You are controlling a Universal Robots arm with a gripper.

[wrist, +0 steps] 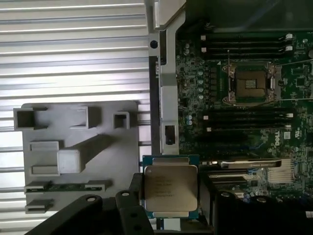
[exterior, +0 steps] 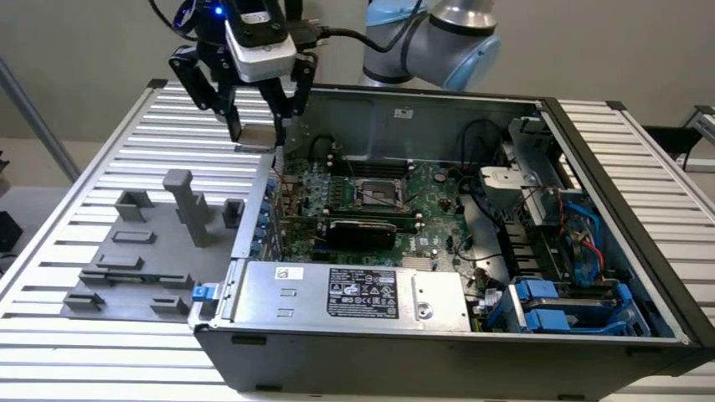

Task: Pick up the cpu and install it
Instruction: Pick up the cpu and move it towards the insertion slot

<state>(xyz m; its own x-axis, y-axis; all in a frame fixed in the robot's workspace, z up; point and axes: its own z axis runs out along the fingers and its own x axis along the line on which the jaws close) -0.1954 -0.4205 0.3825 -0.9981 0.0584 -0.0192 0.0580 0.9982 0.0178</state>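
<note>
The end effector point(exterior: 258, 141) hangs from the arm point(exterior: 447, 42) over the far corner of the case point(exterior: 447, 352), on the exterior view's left. Its two black fingers point(exterior: 231, 113) are closed against opposite edges of the cpu point(exterior: 257, 136), with a moderate gap between them that the chip fills. The cpu is held flat and in the air, and touches nothing else. It is above the side wall of the case, about where the ribbed tabletop point(exterior: 134, 126) meets the inside of the case.

In the wrist view the cpu point(wrist: 170, 188) shows its pale silver top with small printed text and a thin green edge around it. The dark fingers point(wrist: 133, 196) press on two of its sides, so the end effector point(wrist: 170, 196) has a firm hold on it.

The socket point(exterior: 378, 194) lies on the motherboard point(exterior: 436, 188) inside the case, well apart from the cpu. In the wrist view the socket point(wrist: 251, 82) is a metal frame with a dark centre.

The grey fixture point(exterior: 146, 251) lies on the tabletop just beside the case, on the exterior view's left, with several blocks and slots on it. The power supply point(exterior: 357, 293) is along the near side of the case.
</note>
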